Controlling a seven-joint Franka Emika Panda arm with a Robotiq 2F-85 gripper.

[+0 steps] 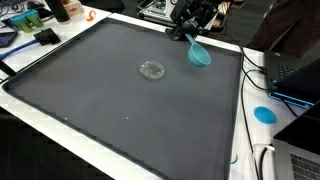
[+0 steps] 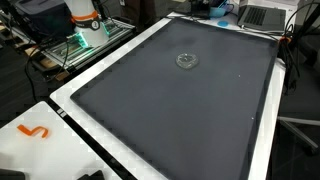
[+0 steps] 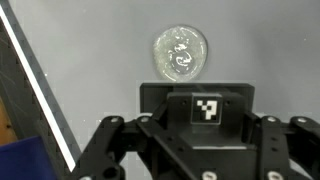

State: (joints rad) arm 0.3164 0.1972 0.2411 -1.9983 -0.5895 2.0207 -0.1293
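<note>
One clear dish lies on the grey mat, well ahead of the jaws. Teal scoop just below gripper. Grip state: holding the scoop.

Teal scoop just below tool, clear dish on dark mat

Soft, even overhead light falls across the dark mat, and we see only faint shadows. The white counter edge glares brightly. In the wrist view the clear dish glints white, while the fingers loom dark and sharp. We find both exterior views coarse and grainy.
</note>
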